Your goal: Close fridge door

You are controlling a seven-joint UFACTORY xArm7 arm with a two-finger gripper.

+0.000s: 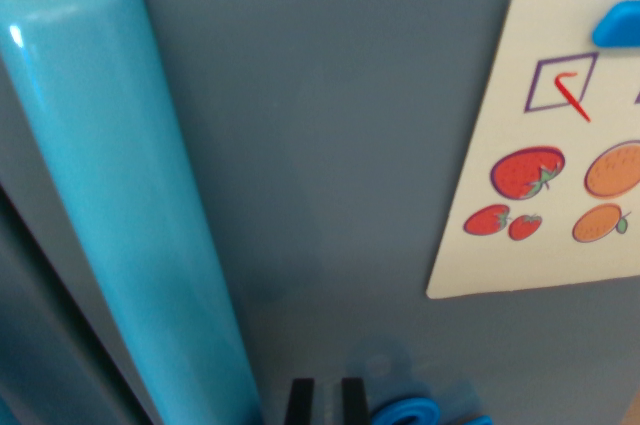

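Note:
The grey-blue fridge door (340, 175) fills the wrist view from very close. Its turquoise handle (120, 195) runs as a thick bar from the top left down to the bottom centre. Only the two black fingertips (300, 403) of my gripper (326, 403) show, at the bottom edge just to the right of the handle's lower end. They stand close together with a thin slit between them and hold nothing. The tips are right in front of the door panel; whether they touch it is hidden.
A cream card (545, 145) with strawberry and orange pictures hangs on the door at the wrist view's right under a blue clip (618, 23). A blue magnet (402, 412) sits at the bottom edge beside my fingertips. A dark gap (40, 275) runs left of the handle.

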